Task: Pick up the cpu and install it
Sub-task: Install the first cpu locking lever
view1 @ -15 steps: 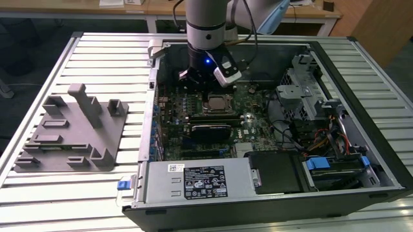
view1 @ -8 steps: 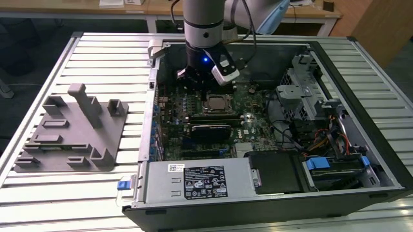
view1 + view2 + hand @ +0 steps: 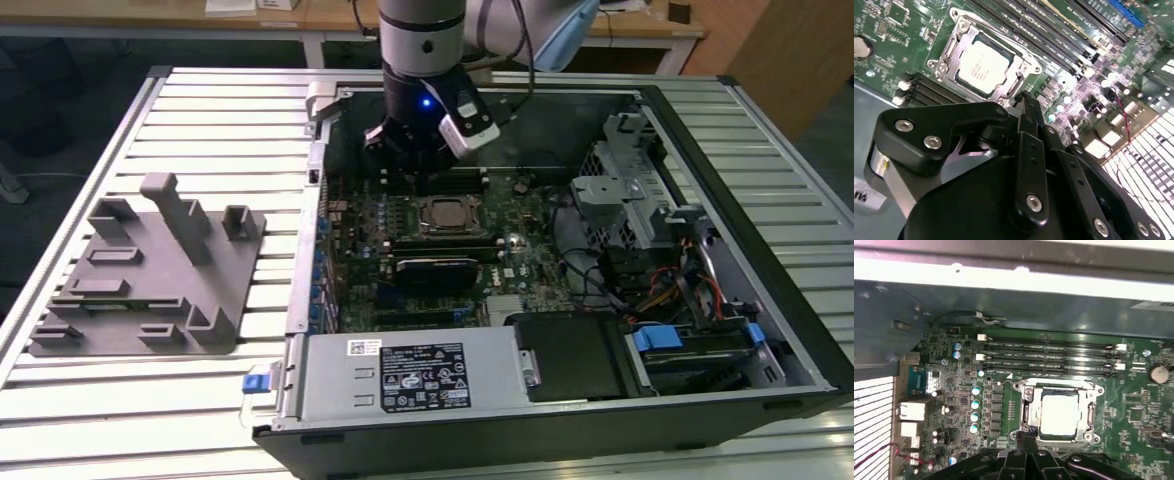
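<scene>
Silver cpu [image 3: 1058,415] is sitting in the socket [image 3: 1089,416] on the green board [image 3: 1134,410]. The tool [image 3: 1023,437] is hovering just beside it, fingers pressed together, holding nothing.

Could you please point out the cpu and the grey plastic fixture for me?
cpu [image 3: 983,67]: second wrist view, middle of its silver top.
grey fixture [image 3: 140,275]: exterior view, on its flat base.

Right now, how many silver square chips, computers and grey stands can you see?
silver square chip: 1
computer: 1
grey stand: 1
Total: 3
</scene>
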`<state>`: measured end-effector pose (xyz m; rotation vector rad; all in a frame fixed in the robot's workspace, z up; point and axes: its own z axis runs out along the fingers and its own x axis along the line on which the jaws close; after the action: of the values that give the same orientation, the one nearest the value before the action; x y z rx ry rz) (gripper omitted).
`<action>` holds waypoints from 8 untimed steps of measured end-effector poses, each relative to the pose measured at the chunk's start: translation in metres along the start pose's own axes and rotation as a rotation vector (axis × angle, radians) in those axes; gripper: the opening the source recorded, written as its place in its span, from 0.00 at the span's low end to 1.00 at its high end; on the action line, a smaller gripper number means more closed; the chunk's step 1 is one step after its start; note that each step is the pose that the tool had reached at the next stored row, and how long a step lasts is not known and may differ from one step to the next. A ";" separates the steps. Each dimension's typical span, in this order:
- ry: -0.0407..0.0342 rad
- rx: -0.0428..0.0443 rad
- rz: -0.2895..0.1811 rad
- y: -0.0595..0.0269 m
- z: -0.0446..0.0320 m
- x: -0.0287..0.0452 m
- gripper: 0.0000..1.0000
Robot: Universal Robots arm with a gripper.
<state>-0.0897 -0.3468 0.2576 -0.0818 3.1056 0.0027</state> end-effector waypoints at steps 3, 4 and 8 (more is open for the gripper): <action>-0.0001 -0.0001 0.000 0.0000 -0.0039 -0.0001 0.11; -0.0002 -0.0002 0.000 0.0000 -0.0039 -0.0001 0.11; -0.0001 -0.0001 0.000 0.0000 -0.0040 -0.0001 0.11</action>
<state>-0.0897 -0.3468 0.2616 -0.0817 3.1056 0.0029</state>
